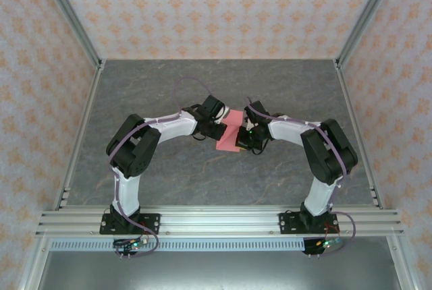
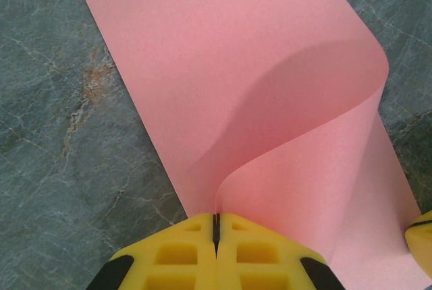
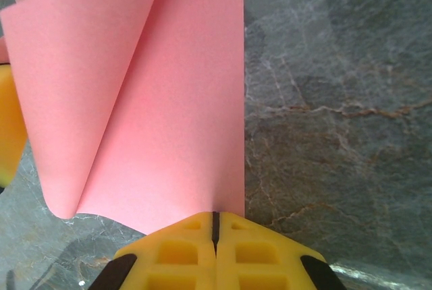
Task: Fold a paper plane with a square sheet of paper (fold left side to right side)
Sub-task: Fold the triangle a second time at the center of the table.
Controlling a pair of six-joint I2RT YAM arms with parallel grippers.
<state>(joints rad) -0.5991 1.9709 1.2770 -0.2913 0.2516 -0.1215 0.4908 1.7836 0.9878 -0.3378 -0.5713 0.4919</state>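
- Table (image 1: 202, 179): a flat, matte surface with a grey-green marbled stone pattern, pale veins and a few rust-brown streaks.
- Square sheet of paper (image 1: 228, 139): plain salmon-pink, located near the centre of the table, midway between its left and right sides.
- Sheet condition: one part lies flat against the table. The other part rises off the surface in a smooth, rounded curl and casts a soft shadow on the flat part.
- Aluminium rail (image 1: 223, 217): runs along the near edge from left to right. It carries two black base plates, the left base plate (image 1: 129, 223) and the right base plate (image 1: 308, 222).
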